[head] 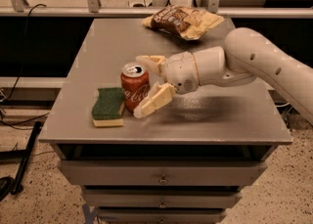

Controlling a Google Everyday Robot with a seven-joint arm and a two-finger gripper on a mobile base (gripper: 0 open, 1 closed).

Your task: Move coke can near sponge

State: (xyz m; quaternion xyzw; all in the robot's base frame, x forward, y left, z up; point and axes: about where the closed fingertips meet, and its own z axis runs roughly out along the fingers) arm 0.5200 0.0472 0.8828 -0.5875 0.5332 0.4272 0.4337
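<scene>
The coke can [134, 87] stands upright on the grey table [220, 120], its left side right next to the sponge [108, 106], almost touching it. The sponge lies flat near the table's front left, green side up. My gripper [141, 87] reaches in from the right, with one finger behind the can [148, 62] and one in front of it [152, 101]. The jaws look spread wider than the can, so it rests on the table between them.
A brown and tan chip bag [183, 20] lies at the table's back edge. My white arm [264, 66] stretches across the right half of the table. The table has drawers below and a railing behind it.
</scene>
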